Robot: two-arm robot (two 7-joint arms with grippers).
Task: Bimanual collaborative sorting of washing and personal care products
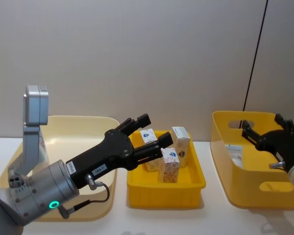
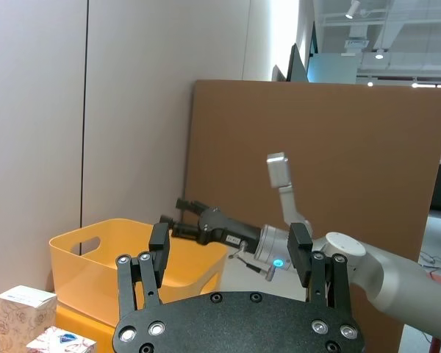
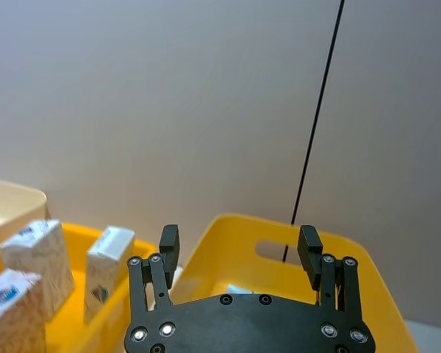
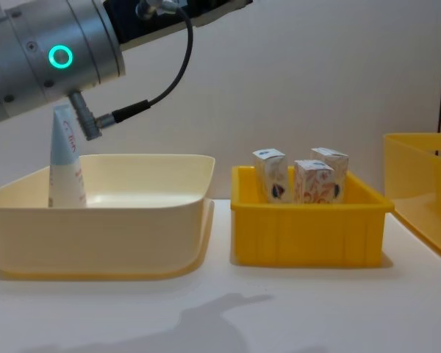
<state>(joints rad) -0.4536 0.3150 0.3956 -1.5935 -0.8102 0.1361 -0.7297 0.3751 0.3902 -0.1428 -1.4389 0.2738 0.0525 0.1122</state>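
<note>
Your left arm looms nearest, reaching from the near left out over the gap between the cream bin and the yellow tray. Its left pincer has its fingers apart and holds nothing, hovering just left of the cartons. On the far right, your right pincer hangs over the yellow bin, fingers likewise spread and empty.

Contents, left to right on the bench:
- The cream bin holds one pale tube with red text, standing tilted against its left wall.
- The yellow tray in the middle holds three white cartons with orange swirls, all upright and close together, two toward the far side and one nearer.
- The yellow bin on the right holds a second pale tube, lying low against its left inner wall. You cannot see the rest of its floor from here.

As I read it, you are well into the sort: the cartons are already grouped in one container. The tubes, however, are split between the two outer bins. If they belong together, you have at least one transfer left, and neither pincer has yet taken hold of anything.
</note>
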